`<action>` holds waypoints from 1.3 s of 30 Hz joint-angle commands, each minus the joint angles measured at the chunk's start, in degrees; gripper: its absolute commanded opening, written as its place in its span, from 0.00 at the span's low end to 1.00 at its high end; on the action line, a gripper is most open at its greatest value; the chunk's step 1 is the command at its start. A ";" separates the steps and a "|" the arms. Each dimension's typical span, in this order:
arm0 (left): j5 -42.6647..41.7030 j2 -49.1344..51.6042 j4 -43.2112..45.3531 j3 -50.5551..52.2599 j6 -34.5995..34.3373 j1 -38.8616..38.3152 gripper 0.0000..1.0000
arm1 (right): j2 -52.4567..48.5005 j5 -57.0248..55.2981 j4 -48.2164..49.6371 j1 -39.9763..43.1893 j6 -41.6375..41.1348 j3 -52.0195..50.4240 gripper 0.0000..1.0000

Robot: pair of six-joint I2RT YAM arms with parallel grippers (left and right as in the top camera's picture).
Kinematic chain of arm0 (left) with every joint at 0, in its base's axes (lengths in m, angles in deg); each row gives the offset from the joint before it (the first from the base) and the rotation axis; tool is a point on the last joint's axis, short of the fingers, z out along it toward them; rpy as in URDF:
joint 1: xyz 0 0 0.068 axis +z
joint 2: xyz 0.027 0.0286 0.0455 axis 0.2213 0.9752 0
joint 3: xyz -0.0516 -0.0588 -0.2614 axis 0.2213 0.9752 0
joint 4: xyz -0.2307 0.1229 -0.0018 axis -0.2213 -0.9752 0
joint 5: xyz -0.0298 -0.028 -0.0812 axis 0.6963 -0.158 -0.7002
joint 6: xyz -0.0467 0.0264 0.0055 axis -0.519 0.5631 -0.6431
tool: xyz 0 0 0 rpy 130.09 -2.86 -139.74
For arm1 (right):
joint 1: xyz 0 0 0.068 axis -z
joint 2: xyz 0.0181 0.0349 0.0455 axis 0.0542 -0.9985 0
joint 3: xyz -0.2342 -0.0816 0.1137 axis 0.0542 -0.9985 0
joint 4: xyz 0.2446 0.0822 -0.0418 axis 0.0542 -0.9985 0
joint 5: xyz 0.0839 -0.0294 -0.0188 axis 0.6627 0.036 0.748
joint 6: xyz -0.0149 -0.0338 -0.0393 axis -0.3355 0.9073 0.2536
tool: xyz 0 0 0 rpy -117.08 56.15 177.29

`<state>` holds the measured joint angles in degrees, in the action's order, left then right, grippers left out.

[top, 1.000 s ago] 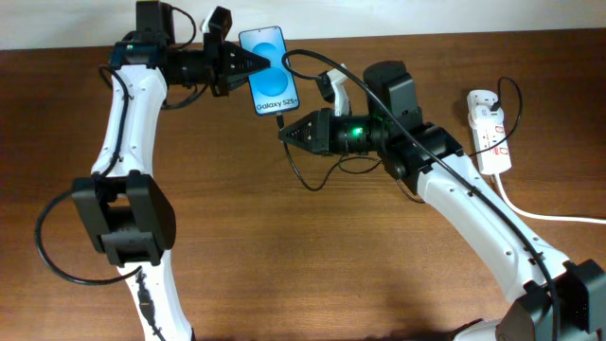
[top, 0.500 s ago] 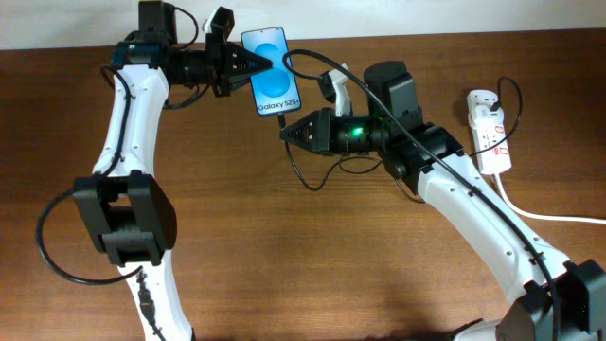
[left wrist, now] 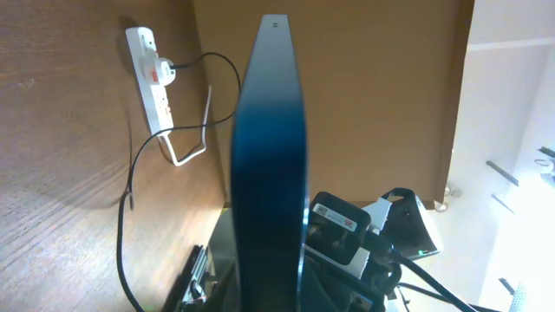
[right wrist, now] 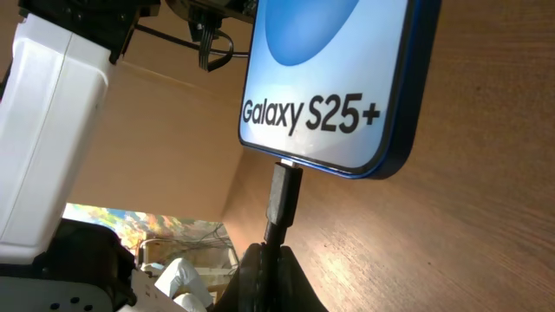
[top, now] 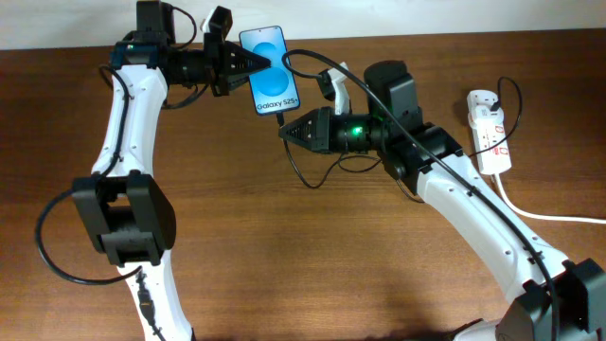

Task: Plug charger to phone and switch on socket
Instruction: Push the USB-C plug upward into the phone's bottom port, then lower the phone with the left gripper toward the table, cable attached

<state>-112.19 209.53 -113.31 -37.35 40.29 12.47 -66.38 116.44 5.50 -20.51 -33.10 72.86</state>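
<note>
The phone (top: 270, 69) with its blue-and-white "Galaxy S25+" screen is held up above the far middle of the table. My left gripper (top: 248, 64) is shut on its left edge; in the left wrist view the phone (left wrist: 269, 173) stands edge-on between the fingers. My right gripper (top: 286, 131) is shut on the charger (top: 280, 121) just below the phone. In the right wrist view the charger's plug (right wrist: 284, 191) sits at the port in the phone's (right wrist: 329, 78) bottom edge, with the fingers (right wrist: 276, 260) clamped on the cable. The socket (top: 490, 133) lies at the right.
The thin black cable loops on the table (top: 303, 175) under my right arm and also runs to the socket's plug head (top: 480, 98). A thick white cord (top: 540, 214) trails off right. In the left wrist view the socket (left wrist: 154, 78) lies far off.
</note>
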 commanded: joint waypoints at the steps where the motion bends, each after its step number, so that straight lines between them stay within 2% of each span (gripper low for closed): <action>1: -3.39 -0.09 -0.15 -0.52 0.33 -1.42 0.00 | -0.52 -3.10 1.31 0.57 0.20 0.02 0.04; 22: -3.61 -0.09 -0.11 -0.52 0.33 -2.93 0.00 | -0.52 -0.85 1.68 2.71 0.22 0.02 0.04; 26: -3.63 -0.09 -0.13 -0.52 0.33 -2.47 0.00 | -0.52 -0.68 -0.33 2.69 0.70 0.02 0.08; 31: -3.67 -0.09 -0.13 -0.52 0.33 -2.32 0.00 | -0.52 -0.70 0.85 2.75 0.66 0.04 0.05; 32: -3.65 -0.09 -0.13 -0.52 0.33 -2.29 0.00 | -0.52 -0.70 0.85 2.75 0.66 0.04 0.06; 34: -3.65 -0.09 -0.13 -0.52 0.33 -2.29 0.00 | -0.52 -0.46 0.68 2.75 0.68 0.04 0.16; 39: -3.67 -0.09 -0.13 -0.52 0.33 -2.14 0.00 | -0.52 -0.46 0.68 3.04 0.66 0.04 0.18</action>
<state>-111.93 209.53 -112.96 -37.35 40.29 11.22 -66.38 118.76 5.12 -19.04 -33.12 72.44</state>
